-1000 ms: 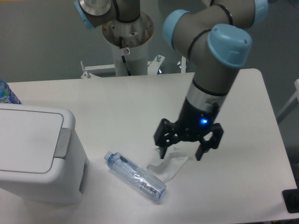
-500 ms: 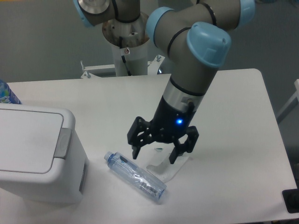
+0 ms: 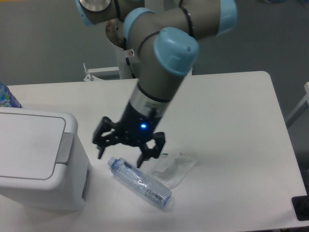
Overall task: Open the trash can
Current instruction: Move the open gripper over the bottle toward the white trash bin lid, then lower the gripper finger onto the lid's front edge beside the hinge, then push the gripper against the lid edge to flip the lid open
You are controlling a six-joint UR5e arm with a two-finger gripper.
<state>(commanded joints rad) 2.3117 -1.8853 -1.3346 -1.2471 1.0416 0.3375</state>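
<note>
From the fixed camera, the trash can (image 3: 41,162) is seen at the left edge of the white table (image 3: 231,116), its flat lid closed and the grey push tab (image 3: 64,147) set along the lid's right side. The gripper (image 3: 120,155) is held well above the table between the can and a clear plastic bottle (image 3: 140,182), its fingers spread apart and nothing grasped. The can is judged to be stiff, smooth plastic, light enough to slide if shoved sideways, so no grasp is called for; the tab is best pressed straight down with one fingertip until the lid is released. The bottle lies on its side below the gripper, with a crumpled clear wrapper (image 3: 175,167) touching or just beside it. The table surface is plain and matt. Behind it the arm's pedestal (image 3: 133,43) is mounted, and a grey wall is seen beyond
</note>
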